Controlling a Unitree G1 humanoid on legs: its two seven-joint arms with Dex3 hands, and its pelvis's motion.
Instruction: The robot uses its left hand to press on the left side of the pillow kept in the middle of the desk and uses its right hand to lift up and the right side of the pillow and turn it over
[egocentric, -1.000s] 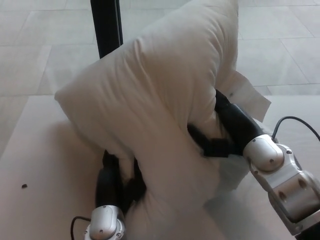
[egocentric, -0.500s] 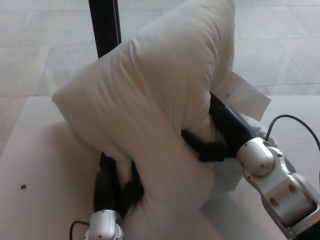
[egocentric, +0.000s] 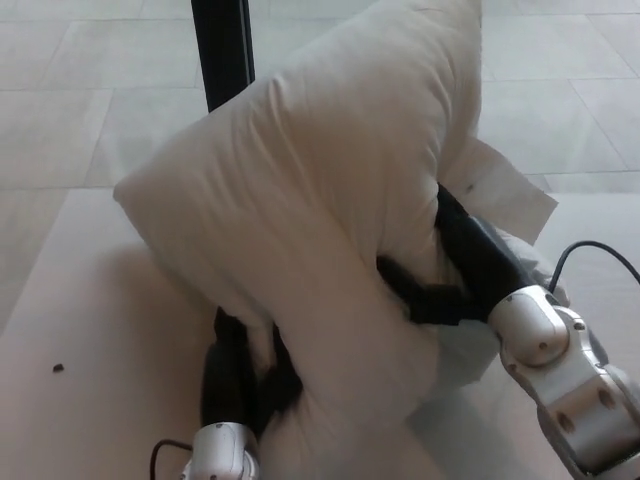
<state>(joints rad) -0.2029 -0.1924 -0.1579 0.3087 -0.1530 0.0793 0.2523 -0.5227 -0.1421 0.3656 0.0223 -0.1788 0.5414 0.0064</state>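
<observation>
Pillow (egocentric: 330, 200) reared up in the middle of the desk (egocentric: 90, 330), folded over on itself, upper corner cut off by the top edge of the picture, lower bulk sagging onto the desk between the two arms. Much the same shape as half a second ago; whole scene shifted a little to the right and up, pole and desk speck alike, so a move of the camera rather than of the pillow. Right wrist slightly lower and farther right in the picture than before.

Left hand (egocentric: 245, 375) tucked under the near left fold, black fingers pressed into the fabric and half buried; whether closed on cloth or merely pushing, cannot tell. Right hand (egocentric: 440, 290) dug into the right side of the pillow, dark fingers (egocentric: 415, 295) clamped on a bunched fold, holding that side raised off the desk.

White label (egocentric: 505, 195) hanging from the pillow's right edge, just above the right forearm. Black cable (egocentric: 590, 250) looping near the right wrist. Black pole (egocentric: 225, 50) standing behind the pillow, its foot hidden by it. Small dark speck (egocentric: 58, 368) on the desk at left, well apart from the pillow. Pale tiled floor (egocentric: 90, 90) beyond.
</observation>
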